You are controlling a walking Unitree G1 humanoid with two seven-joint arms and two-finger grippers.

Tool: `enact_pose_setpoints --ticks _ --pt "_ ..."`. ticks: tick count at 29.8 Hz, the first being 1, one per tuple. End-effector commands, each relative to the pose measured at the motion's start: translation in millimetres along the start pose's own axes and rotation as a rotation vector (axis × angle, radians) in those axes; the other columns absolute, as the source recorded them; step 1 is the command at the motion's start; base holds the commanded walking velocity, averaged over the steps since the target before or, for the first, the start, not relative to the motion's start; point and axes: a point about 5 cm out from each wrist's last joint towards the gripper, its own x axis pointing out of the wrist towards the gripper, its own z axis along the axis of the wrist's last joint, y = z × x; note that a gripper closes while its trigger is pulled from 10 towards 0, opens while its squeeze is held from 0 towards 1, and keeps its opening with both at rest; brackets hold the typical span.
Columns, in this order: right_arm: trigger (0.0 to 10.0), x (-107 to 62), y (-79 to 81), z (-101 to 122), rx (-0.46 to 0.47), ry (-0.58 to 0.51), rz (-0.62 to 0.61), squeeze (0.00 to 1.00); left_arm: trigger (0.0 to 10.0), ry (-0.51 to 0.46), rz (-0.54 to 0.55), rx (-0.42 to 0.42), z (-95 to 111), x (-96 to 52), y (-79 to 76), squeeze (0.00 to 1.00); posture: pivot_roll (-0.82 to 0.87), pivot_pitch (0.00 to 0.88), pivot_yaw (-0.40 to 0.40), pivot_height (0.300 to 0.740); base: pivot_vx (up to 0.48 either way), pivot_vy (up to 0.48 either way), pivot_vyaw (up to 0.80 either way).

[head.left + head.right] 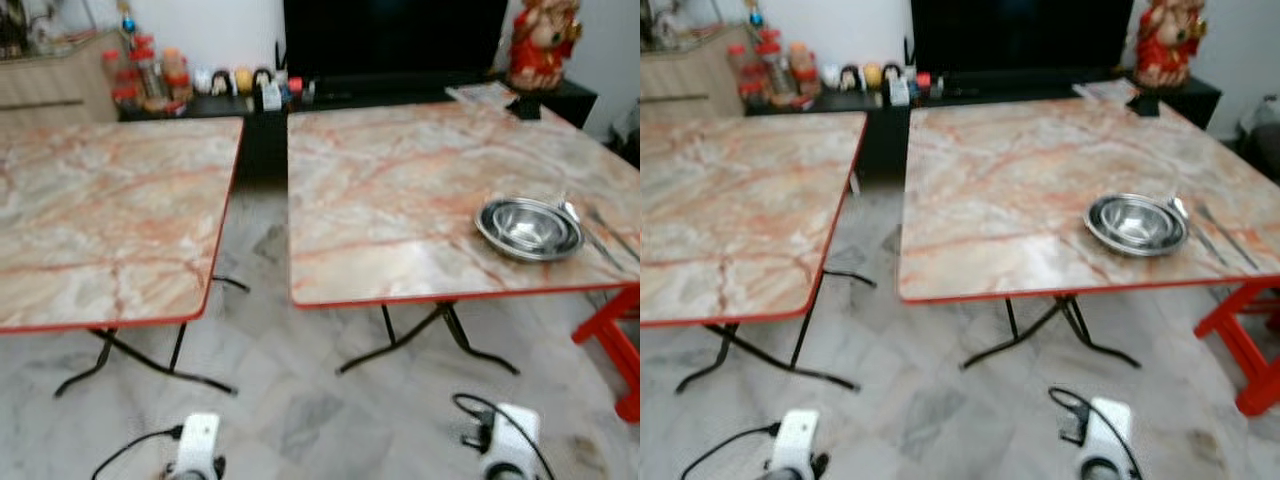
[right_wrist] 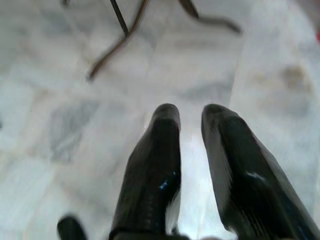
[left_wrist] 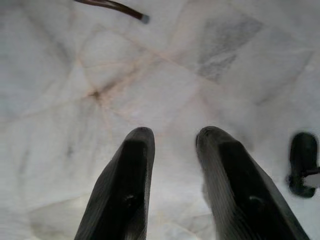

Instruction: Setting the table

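Bowl: shiny round steel bowl [image 1: 529, 228] is sitting near the right marble-patterned folding table's [image 1: 400, 190] front edge.
Left gripper [image 3: 174, 137]: hanging over pale floor tiles [image 3: 150, 65], fingers narrowly parted, holding nothing.
Right gripper [image 2: 190, 114]: hanging likewise, narrowly parted, holding nothing.
Writing: none is readable.

Lighting: even, bright indoor light, soft and diffuse; source not visible. Shadows: faint, under both counters [image 1: 400, 190] on the floor [image 1: 290, 400]. Glare: pale sheen on the metal bowl [image 1: 528, 228] near the right counter's front edge. Sharpness: head views soft throughout, shelf clutter [image 1: 150, 75] beyond the far edges smeared. Wrist views: floor tiles blurred, black fingers [image 3: 125, 190] out of focus.
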Motion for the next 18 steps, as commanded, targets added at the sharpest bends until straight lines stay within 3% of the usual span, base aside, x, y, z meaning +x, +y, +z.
enact_pose_setpoints --ticks 1,9,12,18 --pt "10.0 0.4 -3.2 -5 -0.022 0.049 0.002 0.00 10.0 -0.002 -0.006 -0.003 3 0.9 -3.8 0.00 -0.10 0.000 0.032 0.740 0.000 0.480 0.00" --pt "10.0 -0.5 -4.3 -14 -0.007 0.122 -0.005 0.00 10.0 -0.003 -0.005 0.000 4 1.1 -3.8 0.00 -0.09 0.000 0.033 0.740 0.000 0.480 0.00" --pt "10.0 -1.0 -1.2 -16 -0.017 0.138 0.004 0.00 10.0 -0.003 -0.004 0.000 4 1.2 -3.7 0.00 -0.09 0.000 0.030 0.740 0.000 0.480 -0.73" --pt "10.0 1.1 11.3 -11 -0.018 0.121 0.047 0.00 10.0 0.001 -0.002 0.002 3 1.0 -3.4 0.00 -0.09 0.000 0.033 0.740 0.000 0.480 0.00"
